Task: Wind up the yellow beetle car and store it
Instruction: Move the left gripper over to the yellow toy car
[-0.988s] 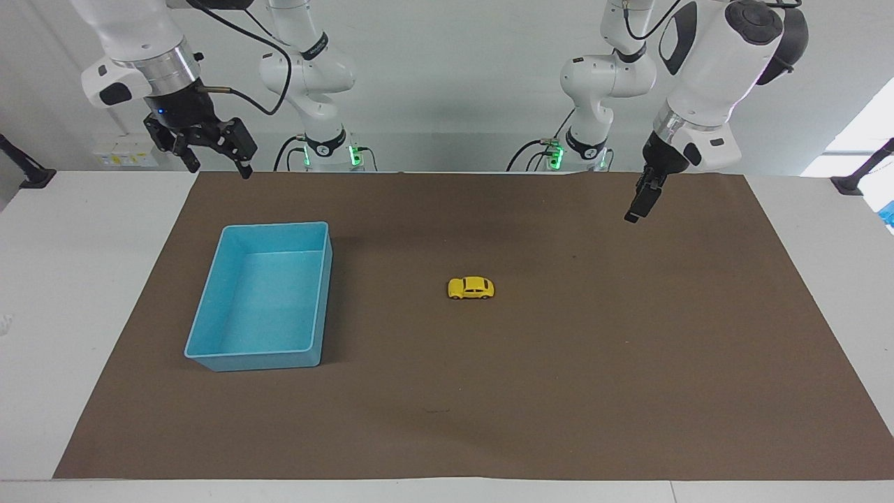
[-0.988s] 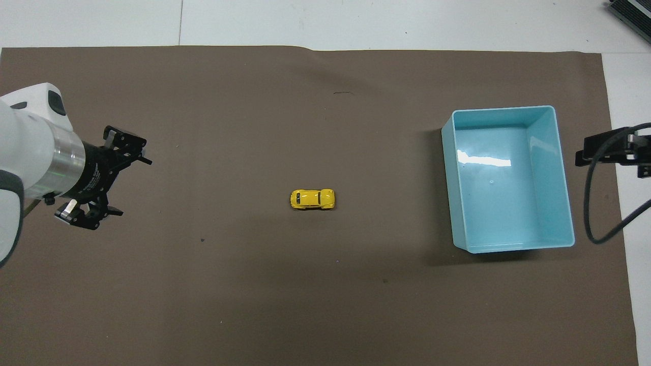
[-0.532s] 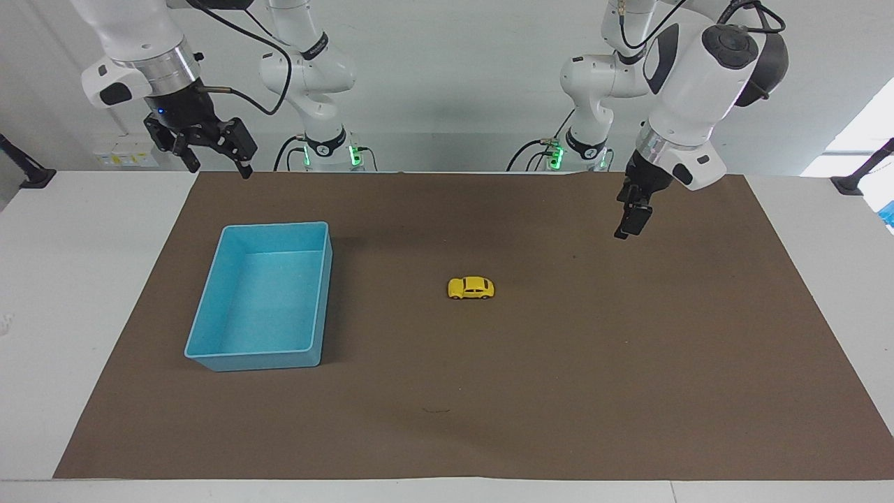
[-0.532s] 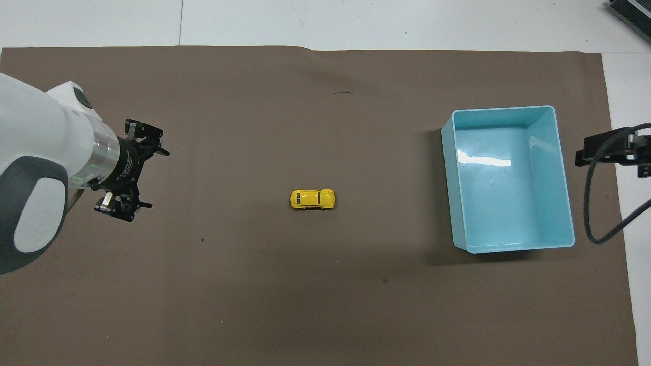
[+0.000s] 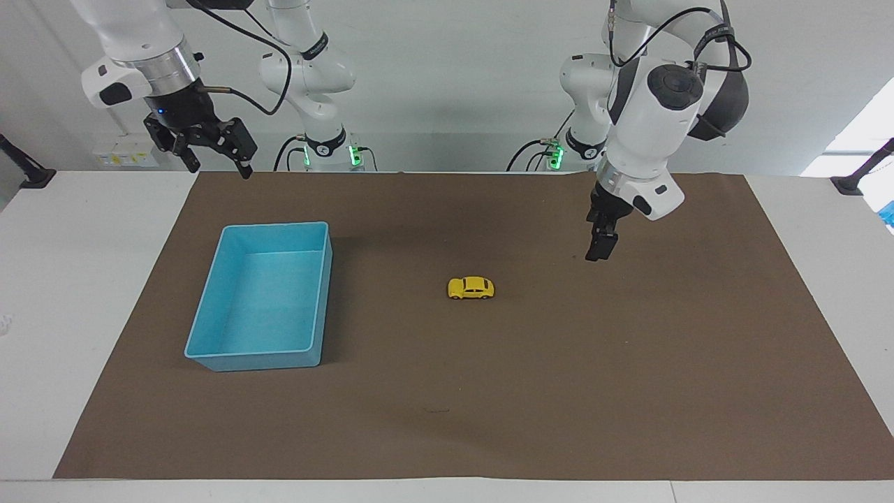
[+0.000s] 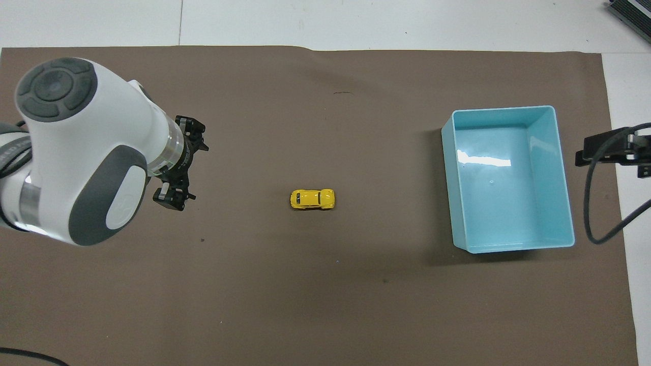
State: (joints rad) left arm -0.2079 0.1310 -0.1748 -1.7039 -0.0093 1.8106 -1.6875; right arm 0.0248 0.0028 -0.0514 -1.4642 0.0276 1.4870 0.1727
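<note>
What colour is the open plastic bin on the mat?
Light blue rectangular plastic bin, inside and out; clearest in the overhead view.

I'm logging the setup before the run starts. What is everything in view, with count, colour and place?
toy car: one, yellow, on the mat near the table's middle, untouched.
bin: one, light blue, nothing in it, on the mat toward the right arm's end.
mat: one, brown, covering most of the table.
table: one, white, under the mat.
left gripper: one, black, jaws open, in the air over the mat beside the toy car, toward the left arm's end.
right gripper: one, black, jaws open, waiting raised toward the right arm's end of the table.
</note>
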